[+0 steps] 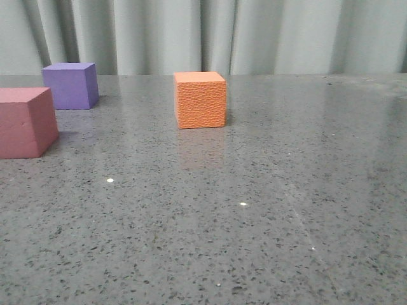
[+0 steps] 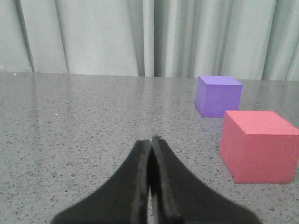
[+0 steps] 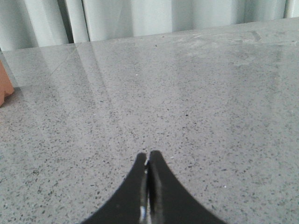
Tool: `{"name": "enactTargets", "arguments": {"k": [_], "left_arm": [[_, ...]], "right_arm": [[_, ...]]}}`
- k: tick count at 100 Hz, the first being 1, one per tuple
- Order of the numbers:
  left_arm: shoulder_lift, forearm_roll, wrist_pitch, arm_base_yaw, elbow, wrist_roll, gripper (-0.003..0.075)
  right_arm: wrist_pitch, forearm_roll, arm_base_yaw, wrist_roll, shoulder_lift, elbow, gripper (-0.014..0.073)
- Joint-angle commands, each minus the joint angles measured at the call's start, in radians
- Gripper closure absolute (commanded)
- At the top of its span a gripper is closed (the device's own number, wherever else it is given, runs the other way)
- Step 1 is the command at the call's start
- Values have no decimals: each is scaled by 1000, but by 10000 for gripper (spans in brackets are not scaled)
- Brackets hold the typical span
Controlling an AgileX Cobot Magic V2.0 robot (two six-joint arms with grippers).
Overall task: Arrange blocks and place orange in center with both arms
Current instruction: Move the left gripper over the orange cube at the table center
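Observation:
The orange cube (image 1: 200, 99) stands alone near the middle of the grey speckled table (image 1: 254, 210) in the front view. Far left, the purple cube (image 1: 70, 85) sits behind the pinkish-red cube (image 1: 24, 122). No arm shows in the front view. In the left wrist view my left gripper (image 2: 151, 140) is shut with nothing in it; the pinkish-red cube (image 2: 259, 145) and purple cube (image 2: 218, 95) lie ahead, off to one side. My right gripper (image 3: 147, 155) is shut and empty over bare tabletop; a sliver of the orange cube (image 3: 4, 86) shows at the frame edge.
A pale grey-green curtain (image 1: 210, 35) hangs behind the table's far edge. Bare stone stretches in front of the cubes and to the right of the orange one.

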Motion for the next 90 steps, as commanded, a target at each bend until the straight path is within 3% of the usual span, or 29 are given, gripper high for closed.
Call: {"name": "enactTargets", "arguments": {"k": [1,71,90], "left_arm": [[-31,-8,-89,1,55,-3,733],[-31,-8,-89,1,55,-3,733],[-31,-8,-187,1,55,-3,733]], "right_arm": [[-92,-1,-8,-12,-21,-14,661],[-90,-1,-8,-12,-21,-14,661],[-90,-1,-8,-12,-21,-14,661]]}}
